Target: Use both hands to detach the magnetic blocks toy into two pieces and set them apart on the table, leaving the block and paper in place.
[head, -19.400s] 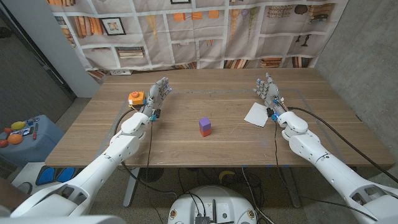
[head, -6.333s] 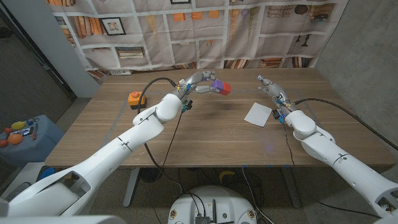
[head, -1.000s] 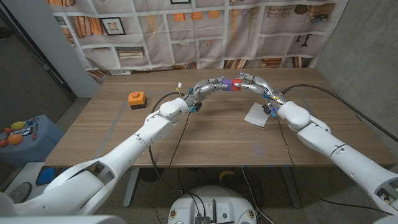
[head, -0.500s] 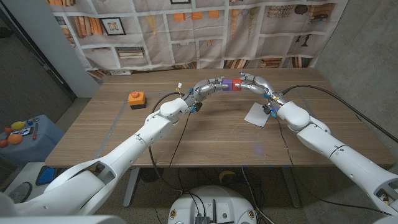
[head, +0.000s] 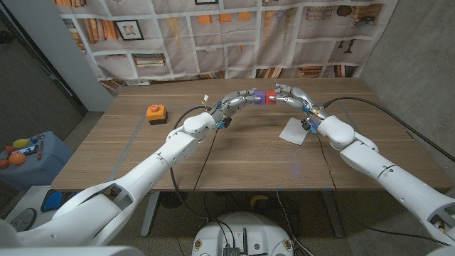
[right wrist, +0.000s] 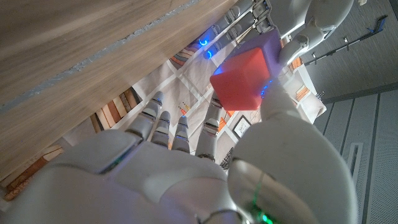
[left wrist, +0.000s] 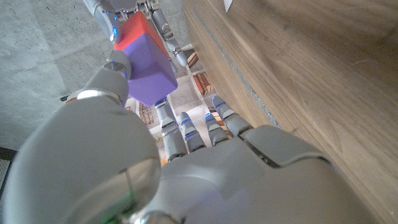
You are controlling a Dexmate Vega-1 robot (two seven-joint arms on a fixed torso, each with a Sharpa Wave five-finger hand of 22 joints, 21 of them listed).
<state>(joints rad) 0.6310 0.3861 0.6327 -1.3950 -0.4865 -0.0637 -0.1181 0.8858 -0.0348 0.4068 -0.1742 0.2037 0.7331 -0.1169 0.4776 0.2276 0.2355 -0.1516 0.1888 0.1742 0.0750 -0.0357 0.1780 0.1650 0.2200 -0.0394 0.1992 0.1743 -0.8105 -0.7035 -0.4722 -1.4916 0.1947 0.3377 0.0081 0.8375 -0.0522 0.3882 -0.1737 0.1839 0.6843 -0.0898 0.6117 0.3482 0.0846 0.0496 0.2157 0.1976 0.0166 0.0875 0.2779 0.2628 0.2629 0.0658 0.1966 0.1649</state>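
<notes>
Magnetic blocks toy (head: 264, 98) held in air above desk (head: 213, 153) at 12 o'clock, purple half pinched by left robot hand (head: 240, 99), red half by right robot hand (head: 286, 93): opposed grips set for pull-apart. Halves not yet separated. Paper (head: 293, 131) just below at 1 o'clock, orange block (head: 155, 112) at 10 o'clock, both clear of hands.

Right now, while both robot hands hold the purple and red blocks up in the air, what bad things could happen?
The magnetic blocks toy is held above the table between the left hand on the purple half and the right hand on the red half. If the magnets let go suddenly, a half might slip and drop onto the table. The paper lies close below the right arm, so lowering the red piece there could nudge it.
</notes>
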